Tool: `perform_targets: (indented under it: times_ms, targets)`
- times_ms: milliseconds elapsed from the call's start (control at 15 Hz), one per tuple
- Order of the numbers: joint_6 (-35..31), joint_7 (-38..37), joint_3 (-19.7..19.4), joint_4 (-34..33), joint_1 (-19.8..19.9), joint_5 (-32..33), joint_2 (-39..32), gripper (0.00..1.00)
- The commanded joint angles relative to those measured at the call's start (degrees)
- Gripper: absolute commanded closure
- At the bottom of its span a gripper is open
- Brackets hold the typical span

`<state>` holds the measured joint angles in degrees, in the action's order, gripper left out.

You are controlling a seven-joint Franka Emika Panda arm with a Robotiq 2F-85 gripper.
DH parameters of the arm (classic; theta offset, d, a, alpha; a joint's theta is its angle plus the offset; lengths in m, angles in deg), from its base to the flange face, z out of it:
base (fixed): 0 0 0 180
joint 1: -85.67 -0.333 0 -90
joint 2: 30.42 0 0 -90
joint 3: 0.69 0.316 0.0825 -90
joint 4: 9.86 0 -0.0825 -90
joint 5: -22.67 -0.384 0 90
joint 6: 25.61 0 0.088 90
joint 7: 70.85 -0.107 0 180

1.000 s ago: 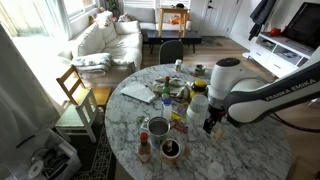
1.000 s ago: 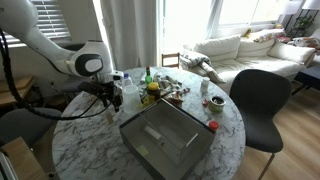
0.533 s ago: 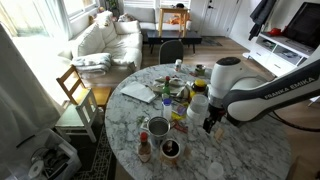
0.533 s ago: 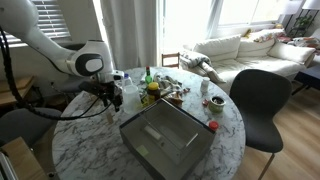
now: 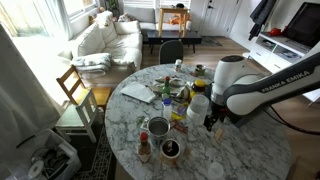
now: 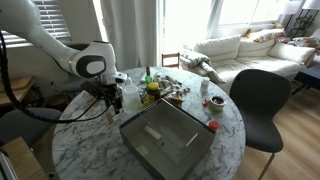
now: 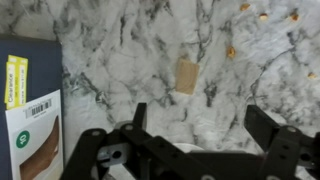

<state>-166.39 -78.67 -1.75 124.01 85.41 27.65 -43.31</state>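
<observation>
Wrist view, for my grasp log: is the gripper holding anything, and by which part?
Nothing is held. The gripper stands open above the marble table, with nothing between its jaws.

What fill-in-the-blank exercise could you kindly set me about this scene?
The gripper hangs over the table with its jaws ____, holding nothing.
The marble table is ____ in shape.
The chair beside it is coloured ____.
Missing words: open; round; black.

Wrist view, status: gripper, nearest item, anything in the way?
Gripper open, empty. Small tan piece on marble table, untouched. Dark box and barcoded packet close beside.
</observation>
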Motion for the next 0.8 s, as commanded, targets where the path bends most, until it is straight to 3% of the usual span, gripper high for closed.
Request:
perform_targets:
  times_ms: [0,67,200,400,467,533,600,733]
  targets:
    - [1.7,-3.2,-1.5,1.1,-0.1,-0.1,1.5,0.1]
    - [2.0,-3.8,-1.8,1.0,-0.1,-0.1,1.4,0.13]
    - [2.8,-3.5,-1.8,0.8,0.1,-1.1,1.1,0.33]
    - [3.7,-3.6,-1.8,0.7,0.2,-1.7,1.2,0.42]
    - [3.8,-4.1,-1.9,0.8,0.2,-1.6,1.4,0.52]
    - [3.8,-4.3,-2.0,0.9,0.2,-1.6,1.4,0.7]
    - [3.9,-4.5,-2.0,0.9,0.2,-1.7,1.5,0.54]
    - [4.1,-4.9,-2.0,0.9,0.2,-1.8,1.5,0.57]
